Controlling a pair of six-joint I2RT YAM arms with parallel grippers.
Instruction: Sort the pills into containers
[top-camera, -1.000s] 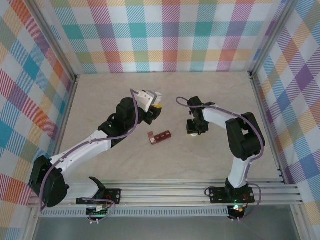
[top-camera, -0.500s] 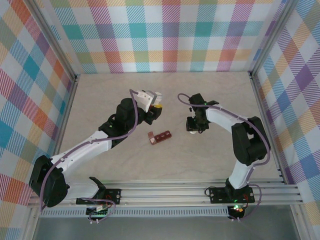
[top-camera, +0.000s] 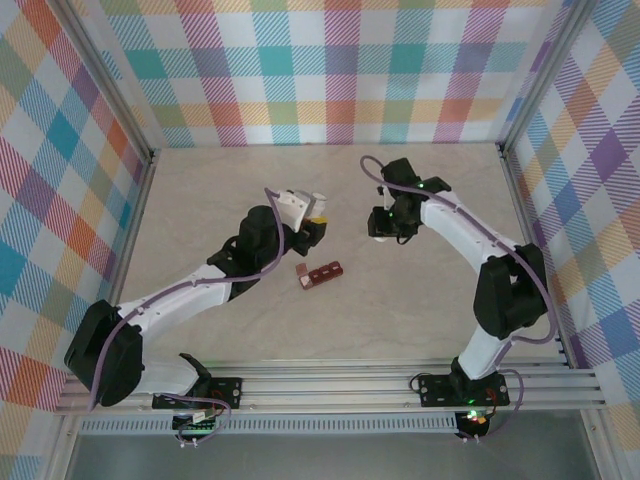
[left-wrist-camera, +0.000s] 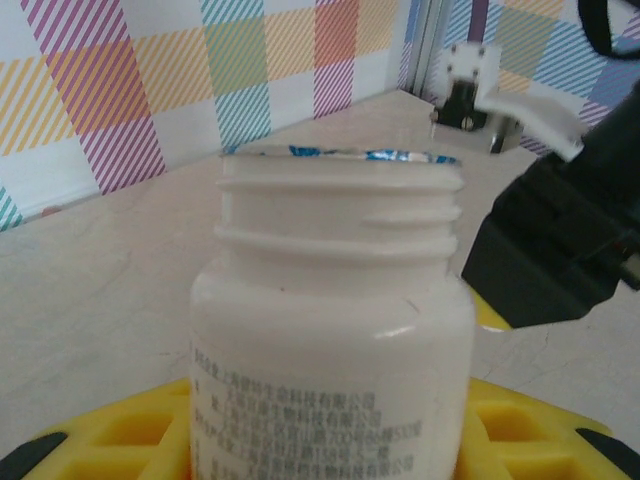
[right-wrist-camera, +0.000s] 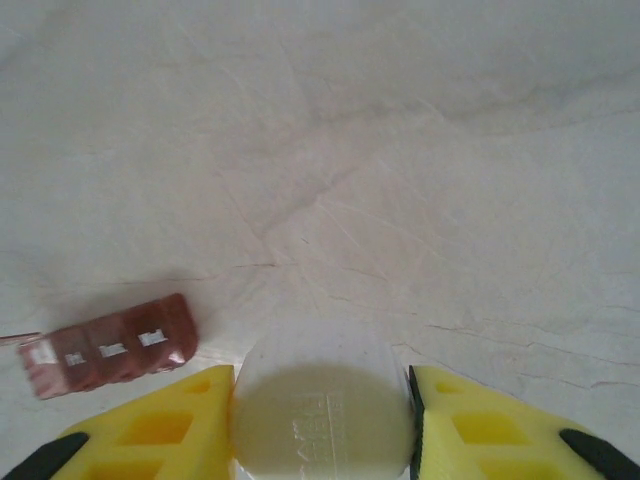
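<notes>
Left gripper (top-camera: 308, 213): clamping the white bottle (left-wrist-camera: 330, 330) between its yellow fingers (left-wrist-camera: 90, 435); bottle's cap is off, threaded neck and foil at the rim are showing.
Right gripper (right-wrist-camera: 322, 425): pinching a round white cap (right-wrist-camera: 322, 410) between its fingers, hovering over the table (top-camera: 420, 320), right of the bottle.
Containers (top-camera: 320, 273): lying flat mid-table, nearer than both grippers, sitting between them, touching neither.

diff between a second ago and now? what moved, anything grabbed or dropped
The right pincer, shut on the white cap, swung farther out and away from the containers, taking the cap with it. The cap was grabbed and lifted off the table; nothing was let go. The left pincer still holds the open white bottle and barely shifted. The containers stayed put.
</notes>
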